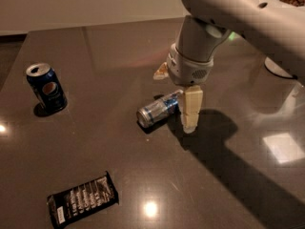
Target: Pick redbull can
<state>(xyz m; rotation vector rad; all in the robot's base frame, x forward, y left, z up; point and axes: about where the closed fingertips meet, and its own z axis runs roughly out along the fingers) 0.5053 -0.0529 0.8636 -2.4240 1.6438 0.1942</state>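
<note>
Two drink cans and a dark wrapped snack bar (pixel 82 199) sit on a glossy dark brown table (pixel 109 42), seen from above at an angle. The redbull can (pixel 159 109), slim and silver-blue, lies on its side near the middle of the table, with its top end pointing lower left. Over its right-hand end hangs the robot's gripper (pixel 174 100). It points down from a thick white arm (pixel 228 8) that comes in from the upper right of the can.

The gripper's two cream-coloured fingers (pixel 190 111) are spread apart. One stands just beside the can's right end on the near side, its tip hovering above the tabletop. The other finger (pixel 161 71) shows only in part, beside the wrist and behind the can. Whether either one touches the can cannot be told.

Well to the left of the redbull can, a wider blue Pepsi can (pixel 46 87) stands upright. Below and left of the redbull can, the snack bar lies flat, well apart from it.
</note>
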